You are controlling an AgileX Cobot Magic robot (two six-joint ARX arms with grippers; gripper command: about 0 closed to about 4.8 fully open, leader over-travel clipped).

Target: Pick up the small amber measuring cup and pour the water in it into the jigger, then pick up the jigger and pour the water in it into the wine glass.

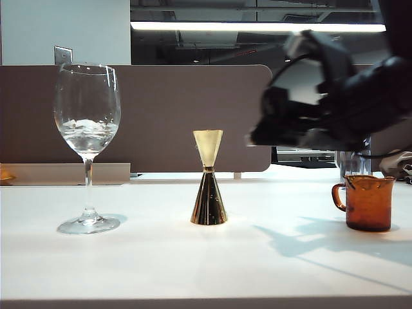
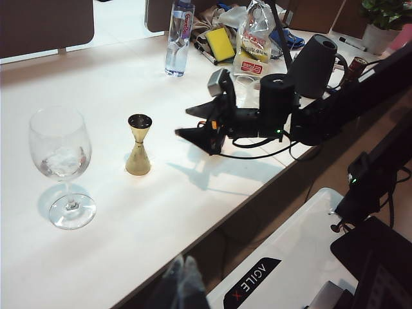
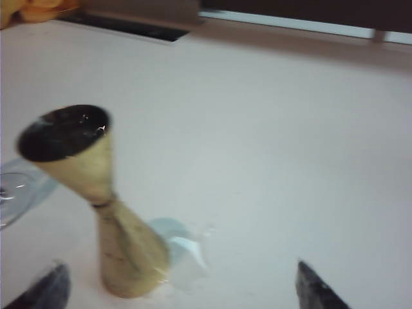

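White table (image 1: 129,270), shiny gold hourglass jigger (image 1: 208,178)

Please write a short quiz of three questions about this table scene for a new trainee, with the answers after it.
1. True or false: the right gripper is closed around the jigger.
2. Which vessel stands nearest the right gripper in the exterior view? A. the wine glass B. the small amber measuring cup C. the water bottle
3. Fill in: in the exterior view the jigger stands between the wine glass and the ____.

Key
1. False: its jaws are open, in the air, and empty.
2. B
3. small amber measuring cup

The left gripper shows only as a blur at the edge of its own wrist view.
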